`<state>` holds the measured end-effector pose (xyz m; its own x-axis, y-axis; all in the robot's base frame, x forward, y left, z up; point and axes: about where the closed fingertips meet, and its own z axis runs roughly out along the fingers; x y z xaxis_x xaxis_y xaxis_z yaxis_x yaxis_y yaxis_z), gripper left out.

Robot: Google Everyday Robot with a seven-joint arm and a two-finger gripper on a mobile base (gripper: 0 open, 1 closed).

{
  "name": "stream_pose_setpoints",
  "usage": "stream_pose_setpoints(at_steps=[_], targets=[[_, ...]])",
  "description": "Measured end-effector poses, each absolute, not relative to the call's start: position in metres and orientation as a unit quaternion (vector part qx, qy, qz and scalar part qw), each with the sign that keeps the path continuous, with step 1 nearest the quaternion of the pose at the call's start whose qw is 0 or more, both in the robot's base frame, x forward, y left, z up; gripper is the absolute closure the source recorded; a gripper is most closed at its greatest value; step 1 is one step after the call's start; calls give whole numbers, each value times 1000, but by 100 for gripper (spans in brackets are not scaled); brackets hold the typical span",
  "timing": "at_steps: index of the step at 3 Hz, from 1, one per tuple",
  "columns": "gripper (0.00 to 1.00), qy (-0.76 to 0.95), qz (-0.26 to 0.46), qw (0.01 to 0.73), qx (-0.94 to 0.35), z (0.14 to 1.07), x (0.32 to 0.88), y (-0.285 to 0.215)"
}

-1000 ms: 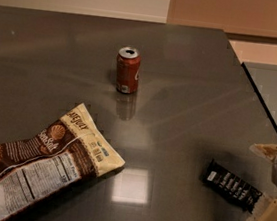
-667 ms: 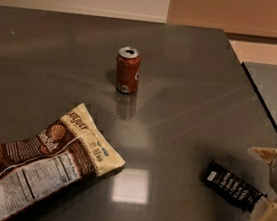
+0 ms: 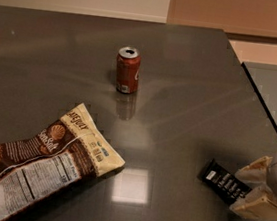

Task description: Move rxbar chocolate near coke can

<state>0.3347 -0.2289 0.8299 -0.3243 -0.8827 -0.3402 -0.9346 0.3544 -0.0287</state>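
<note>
The gripper's fingers have closed in since a second ago; the rxbar chocolate (image 3: 223, 180) lies flat on the desk (image 3: 191, 89), well apart from the coke can (image 3: 127, 71). The end effector (image 3: 243, 191) is at its right end; whether it is clamped cannot be told, so the carry is judged not begun.

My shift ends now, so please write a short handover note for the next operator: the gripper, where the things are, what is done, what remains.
Gripper: low over the table at its front right, at the right end of the rxbar chocolate. A grasp is not confirmed.
Rxbar chocolate: lies flat on the table, front right.
Coke can: upright toward the far middle, well apart from the bar.
Snack bag: front left, not part of the job.
Done: gripper has reached the bar.
Left: secure the bar, carry it toward the can, and set it down close by, probably without touching the can.
</note>
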Motion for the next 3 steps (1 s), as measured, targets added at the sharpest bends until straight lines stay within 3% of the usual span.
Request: stream_pose_setpoints(at_steps=[2,3], targets=[[94,812,85,145,-559,829,341,-233],[100,809,79,149,-564,838,347,-229]])
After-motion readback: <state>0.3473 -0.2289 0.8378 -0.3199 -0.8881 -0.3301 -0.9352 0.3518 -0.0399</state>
